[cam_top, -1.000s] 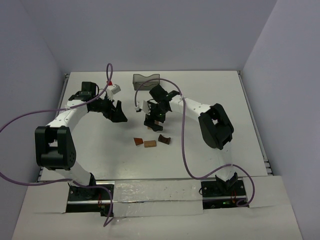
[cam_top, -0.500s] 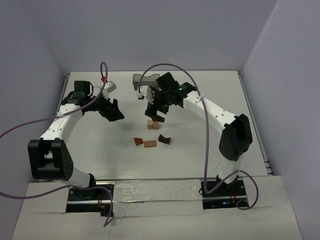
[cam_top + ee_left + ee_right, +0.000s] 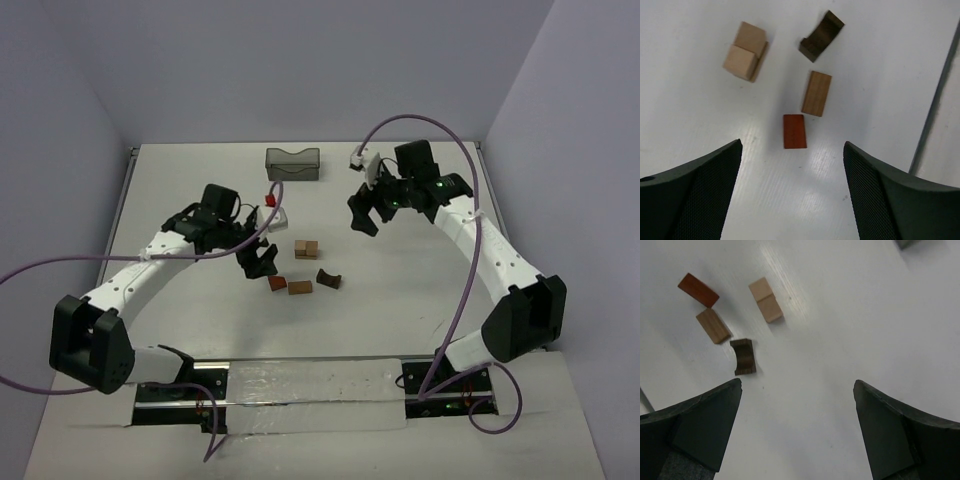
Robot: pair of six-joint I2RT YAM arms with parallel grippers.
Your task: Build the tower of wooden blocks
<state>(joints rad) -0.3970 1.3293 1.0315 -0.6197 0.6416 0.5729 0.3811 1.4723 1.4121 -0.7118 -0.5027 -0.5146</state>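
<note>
Two light tan cubes (image 3: pixel 306 248) sit side by side on a flat tan block, also in the left wrist view (image 3: pixel 745 50) and the right wrist view (image 3: pixel 766 299). In front of them lie a reddish-brown block (image 3: pixel 276 283) (image 3: pixel 794 131) (image 3: pixel 698 289), a tan bar (image 3: pixel 300 288) (image 3: pixel 816 93) (image 3: pixel 713 325) and a dark brown arch (image 3: pixel 328 278) (image 3: pixel 821 35) (image 3: pixel 743 356). My left gripper (image 3: pixel 260 262) (image 3: pixel 792 190) is open and empty, just left of the reddish-brown block. My right gripper (image 3: pixel 366 215) (image 3: pixel 797 432) is open and empty, up and to the right of the cubes.
A dark translucent bin (image 3: pixel 292 162) stands at the back of the table. Purple cables loop over both arms. The table's front edge shows at the right of the left wrist view (image 3: pixel 935 100).
</note>
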